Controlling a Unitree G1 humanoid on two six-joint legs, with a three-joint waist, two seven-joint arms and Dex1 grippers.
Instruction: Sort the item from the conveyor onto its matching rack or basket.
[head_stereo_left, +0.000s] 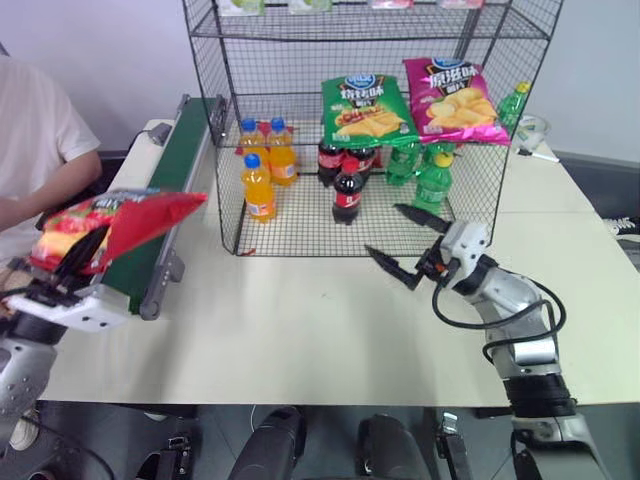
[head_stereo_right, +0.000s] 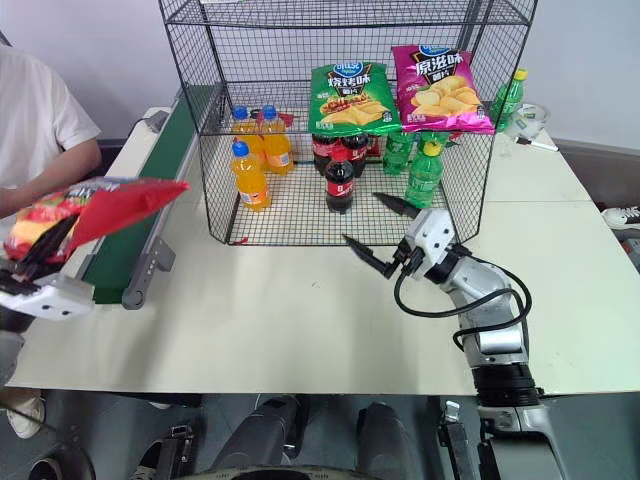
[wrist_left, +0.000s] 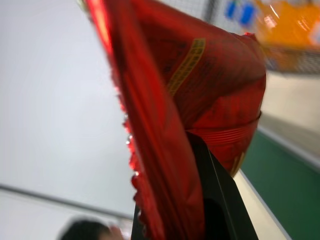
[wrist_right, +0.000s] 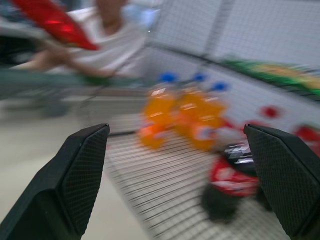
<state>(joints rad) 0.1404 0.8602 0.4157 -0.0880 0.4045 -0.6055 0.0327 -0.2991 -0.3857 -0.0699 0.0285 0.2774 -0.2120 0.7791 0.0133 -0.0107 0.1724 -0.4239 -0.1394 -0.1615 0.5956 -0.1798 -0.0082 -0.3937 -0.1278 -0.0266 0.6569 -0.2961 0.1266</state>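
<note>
The red crisp bag (head_stereo_left: 120, 222) hangs in the air above the near end of the dark-green conveyor (head_stereo_left: 172, 172), at the table's left edge. My left gripper (head_stereo_left: 72, 262) is shut on the bag's near end; in the left wrist view the red foil (wrist_left: 200, 100) rises from between the black fingers (wrist_left: 220, 195). The black wire rack (head_stereo_left: 370, 120) stands at the back centre. My right gripper (head_stereo_left: 408, 242) is open and empty over the table, just in front of the rack's floor; its fingers (wrist_right: 80, 175) stand wide apart.
On the rack's middle tier lie a green bag (head_stereo_left: 365, 108) and a magenta bag (head_stereo_left: 455, 100). Orange (head_stereo_left: 260, 185), cola (head_stereo_left: 347, 190) and green bottles (head_stereo_left: 432, 180) stand on its floor. A person in a white shirt (head_stereo_left: 30, 150) sits at the left behind the conveyor.
</note>
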